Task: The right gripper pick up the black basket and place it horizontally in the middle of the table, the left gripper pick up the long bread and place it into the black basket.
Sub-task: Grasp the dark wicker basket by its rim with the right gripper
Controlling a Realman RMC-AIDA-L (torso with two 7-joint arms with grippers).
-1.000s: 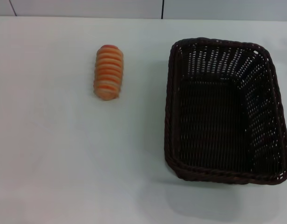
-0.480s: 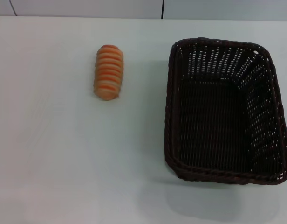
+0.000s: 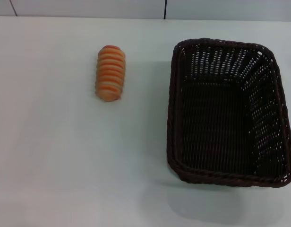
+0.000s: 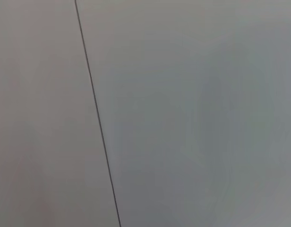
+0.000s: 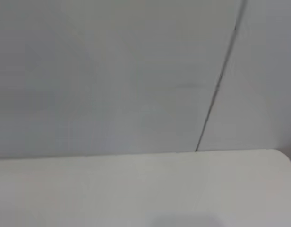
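Here, a striped orange-and-cream oblong bread [image 3: 110, 73] lies at ten o'clock on the white counter [image 3: 60, 156], well apart from the dark woven wicker basket [image 3: 226, 112] at three o'clock; neither claw shows, so I cannot tell their state.

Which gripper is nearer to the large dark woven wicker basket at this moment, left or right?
Cannot tell: neither gripper shows in any view. The dark woven wicker basket sits on the robot's right side of the white table, so the right arm probably has the shorter reach.

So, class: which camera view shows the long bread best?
The head view: the long bread lies whole, striped side up, on the table, left of the black basket. Neither wrist view shows the bread.
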